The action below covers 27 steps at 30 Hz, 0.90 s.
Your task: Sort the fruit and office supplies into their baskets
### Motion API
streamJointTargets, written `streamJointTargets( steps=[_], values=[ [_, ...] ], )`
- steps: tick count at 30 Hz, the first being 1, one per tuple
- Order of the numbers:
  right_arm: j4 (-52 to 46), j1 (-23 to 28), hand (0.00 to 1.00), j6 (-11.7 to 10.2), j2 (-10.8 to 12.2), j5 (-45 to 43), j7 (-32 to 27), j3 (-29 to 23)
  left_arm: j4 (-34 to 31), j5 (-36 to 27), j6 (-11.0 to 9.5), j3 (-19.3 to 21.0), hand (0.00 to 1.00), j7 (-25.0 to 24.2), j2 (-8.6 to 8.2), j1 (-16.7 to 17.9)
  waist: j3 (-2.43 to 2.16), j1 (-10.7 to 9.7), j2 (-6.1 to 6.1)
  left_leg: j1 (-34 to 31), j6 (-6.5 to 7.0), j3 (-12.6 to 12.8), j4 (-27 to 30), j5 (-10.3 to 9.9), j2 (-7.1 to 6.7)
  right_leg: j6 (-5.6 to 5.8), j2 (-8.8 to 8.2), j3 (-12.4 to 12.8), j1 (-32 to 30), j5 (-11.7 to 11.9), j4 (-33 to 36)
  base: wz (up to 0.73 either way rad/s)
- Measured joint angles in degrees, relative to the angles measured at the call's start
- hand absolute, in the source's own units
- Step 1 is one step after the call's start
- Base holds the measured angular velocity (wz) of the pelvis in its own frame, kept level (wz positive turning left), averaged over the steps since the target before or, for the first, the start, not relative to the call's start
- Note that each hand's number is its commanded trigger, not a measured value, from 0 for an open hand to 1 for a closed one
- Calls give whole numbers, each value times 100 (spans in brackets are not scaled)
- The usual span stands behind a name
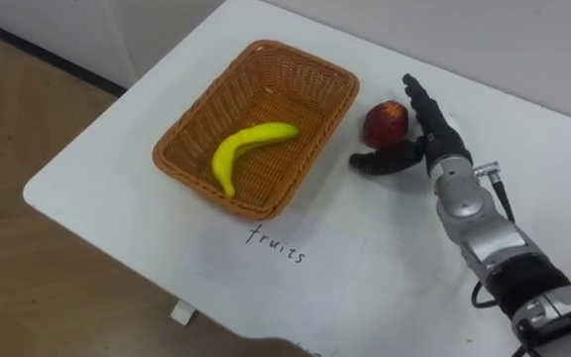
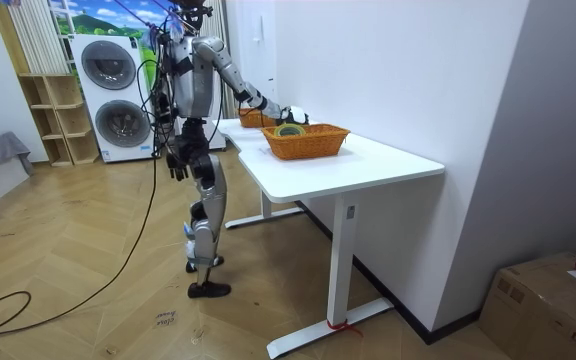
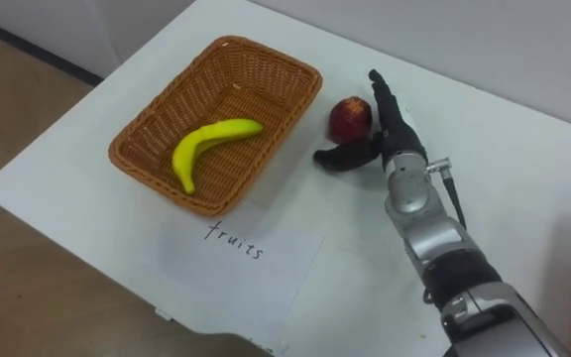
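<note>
Right robot hand (image 1: 442,139) uncurled | apple (image 1: 386,122) between its thumb and fingers (image 1: 426,104)

A yellow banana (image 1: 251,147) is lying curved inside the wicker basket (image 1: 337,104); a red apple (image 1: 386,122) is sitting just beside it on the tabletop (image 1: 117,178).

Banana (image 1: 244,151) in basket (image 1: 191,124), apple (image 1: 386,122) just right

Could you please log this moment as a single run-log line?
right hand: open, beside apple | apple: on table, right of basket | banana: in basket
</note>
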Motion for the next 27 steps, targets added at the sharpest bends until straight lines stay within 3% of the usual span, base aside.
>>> streamJointTargets(
  steps=[7, 12, 16, 27],
  values=[
    [121, -115, 100, 32, -271, -121, 11, 12, -3, -1, 14, 1, 0, -29, 17, -34, -3, 112, -12, 12, -1, -6, 4, 0, 1, -1, 2, -10, 24, 0, -4, -1],
    [137, -144, 100, 35, -282, -118, 16, 7, -4, 0, 14, 1, 0, -29, 19, -44, 8, 112, -39, 21, -1, -6, 6, 0, 1, -1, 1, -9, 31, 0, -7, 0],
    [143, -146, 100, 31, -244, -110, 157, 9, -4, 0, 13, 1, 0, -43, 24, -63, 42, 113, -96, 54, -1, -11, 6, 0, 2, 0, 2, -11, 66, 0, -13, 0],
    [157, -147, 100, 23, -210, -116, 492, 14, -5, 2, 11, 1, 0, -48, 28, -90, 39, 129, -106, 59, -4, -28, 33, 0, 0, -9, 11, -19, 86, 5, -5, 0]
  ],
)
